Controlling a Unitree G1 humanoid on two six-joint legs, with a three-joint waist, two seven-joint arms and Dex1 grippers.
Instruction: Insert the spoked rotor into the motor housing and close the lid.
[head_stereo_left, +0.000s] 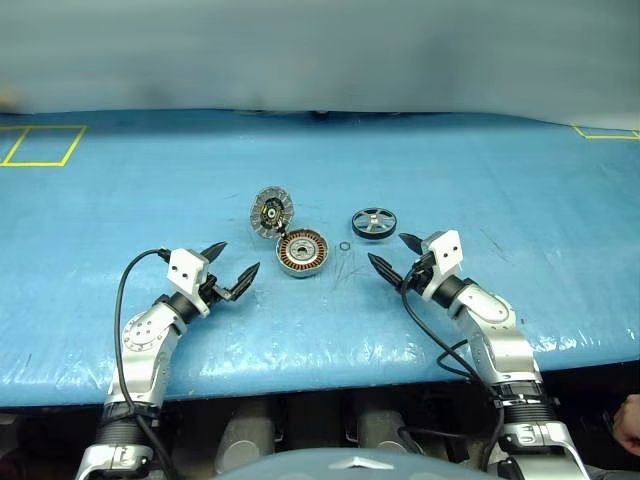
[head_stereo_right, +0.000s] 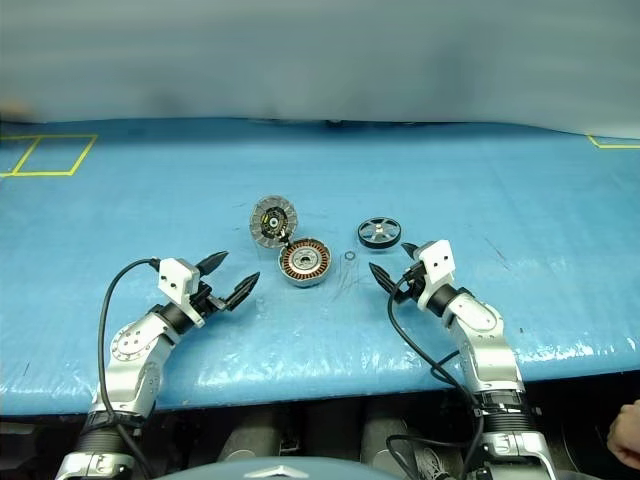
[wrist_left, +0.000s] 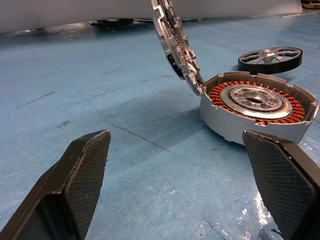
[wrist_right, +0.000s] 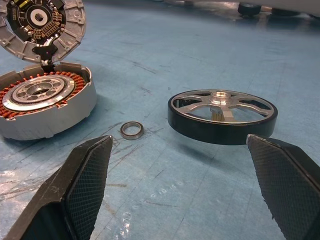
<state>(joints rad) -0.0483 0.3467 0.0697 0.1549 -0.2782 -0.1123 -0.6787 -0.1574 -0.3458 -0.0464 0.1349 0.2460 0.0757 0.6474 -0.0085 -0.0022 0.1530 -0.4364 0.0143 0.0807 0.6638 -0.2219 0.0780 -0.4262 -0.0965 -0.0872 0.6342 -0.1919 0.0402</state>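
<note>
Workshop; blue-covered bench (head_stereo_left: 480, 170), motor parts

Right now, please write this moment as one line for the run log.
spoked rotor: on table, outside | motor housing: open | lid: raised | small ring: between them | left gripper: open | right gripper: open

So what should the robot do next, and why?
Probably ease the open right claw forward around the spoked rotor. The rotor lies flat on the blue table just ahead of that claw, and the motor housing sits waiting with its lid tipped up.
</note>
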